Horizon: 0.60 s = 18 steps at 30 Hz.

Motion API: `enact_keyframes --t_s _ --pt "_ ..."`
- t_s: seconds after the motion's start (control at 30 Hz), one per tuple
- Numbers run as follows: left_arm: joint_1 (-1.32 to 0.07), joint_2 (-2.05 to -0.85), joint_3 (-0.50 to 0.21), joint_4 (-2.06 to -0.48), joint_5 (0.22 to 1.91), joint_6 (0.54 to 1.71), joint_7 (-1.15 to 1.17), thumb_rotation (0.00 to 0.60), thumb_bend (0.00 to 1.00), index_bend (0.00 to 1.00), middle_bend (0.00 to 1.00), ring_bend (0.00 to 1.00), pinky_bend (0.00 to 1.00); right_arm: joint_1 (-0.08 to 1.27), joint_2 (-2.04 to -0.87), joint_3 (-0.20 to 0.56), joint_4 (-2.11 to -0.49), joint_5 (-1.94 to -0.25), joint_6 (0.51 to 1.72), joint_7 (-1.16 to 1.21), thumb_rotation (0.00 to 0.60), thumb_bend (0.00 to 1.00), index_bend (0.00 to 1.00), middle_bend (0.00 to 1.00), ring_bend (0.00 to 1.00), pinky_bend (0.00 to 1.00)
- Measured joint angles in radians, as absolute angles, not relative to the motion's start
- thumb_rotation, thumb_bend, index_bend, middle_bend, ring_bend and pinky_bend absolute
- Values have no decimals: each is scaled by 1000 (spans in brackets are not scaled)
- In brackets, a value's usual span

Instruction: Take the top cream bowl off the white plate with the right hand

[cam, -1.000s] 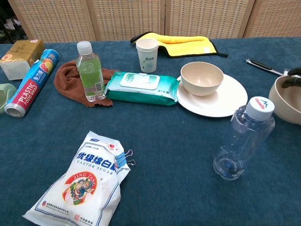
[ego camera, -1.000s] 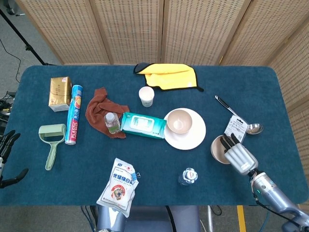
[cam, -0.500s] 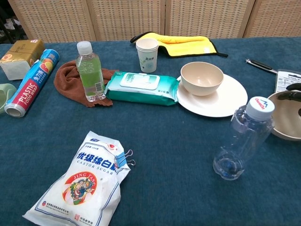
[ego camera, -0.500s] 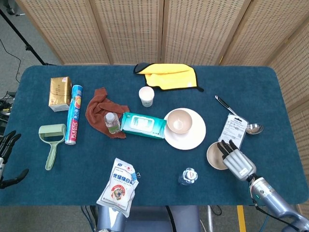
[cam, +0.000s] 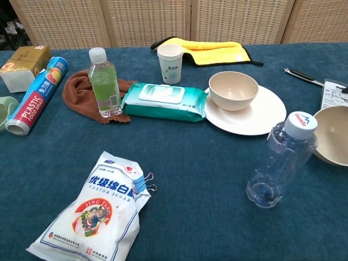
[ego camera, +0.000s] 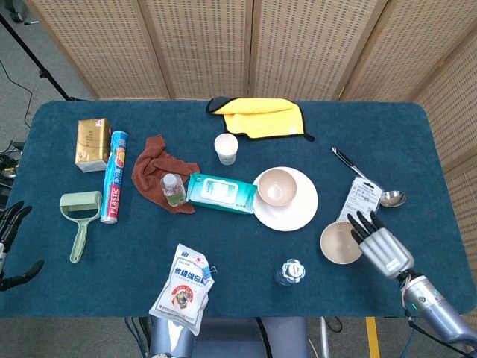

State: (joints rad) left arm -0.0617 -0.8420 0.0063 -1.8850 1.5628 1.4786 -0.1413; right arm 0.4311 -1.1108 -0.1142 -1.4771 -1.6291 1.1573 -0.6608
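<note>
Removed cream bowl (ego camera: 340,243) is sitting on the surface beside the right hand (ego camera: 381,247), whose fingers are spreading, holding nothing. It is looking light, rigid, smooth, likely slippery; rim pinch seems best.

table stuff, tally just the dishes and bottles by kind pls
Cream bowls: 2, one on the white plate, one on the table beside the right hand
White plates: 1
Paper cups: 1
Bottles: 2, green drink, empty clear
Total: 6

The right hand (ego camera: 384,248) is being held open just beside the cream bowl (ego camera: 340,243), fingers spread. The left hand (ego camera: 9,240) is being kept open well apart from it.
</note>
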Motion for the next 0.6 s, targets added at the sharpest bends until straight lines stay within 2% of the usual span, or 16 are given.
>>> enact_keyframes --t_s 0.17,0.23,0.27,0.4,0.47,0.6 --pt "-60 -840 8 -1885 1568 1482 -146 600 255 0 0 0 0 408 -1025 -109 -1529 -1636 1208 -643 600 561 205 21 30 136" --pt "-57 -839 10 -1884 1572 1487 -149 600 254 0 0 0 0 398 -995 -102 -1552 -1636 1240 -619 600 531 205 21 26 136" --pt "-57 -839 10 -1884 1574 1488 -150 600 255 0 0 0 0 391 -983 -96 -1566 -1637 1263 -597 600 485 205 21 22 135" --pt "-50 -840 16 -1883 1586 1499 -153 600 255 0 0 0 0 363 -964 -72 -1600 -1638 1347 -497 600 40 195 5 1 110" --pt "-46 -841 19 -1882 1592 1505 -154 600 255 0 0 0 0 344 -961 -59 -1613 -1639 1395 -424 600 0 171 0 0 94" --pt "-36 -844 23 -1878 1603 1522 -156 600 255 0 0 0 0 291 -972 -43 -1629 -1639 1492 -287 600 0 155 0 0 87"
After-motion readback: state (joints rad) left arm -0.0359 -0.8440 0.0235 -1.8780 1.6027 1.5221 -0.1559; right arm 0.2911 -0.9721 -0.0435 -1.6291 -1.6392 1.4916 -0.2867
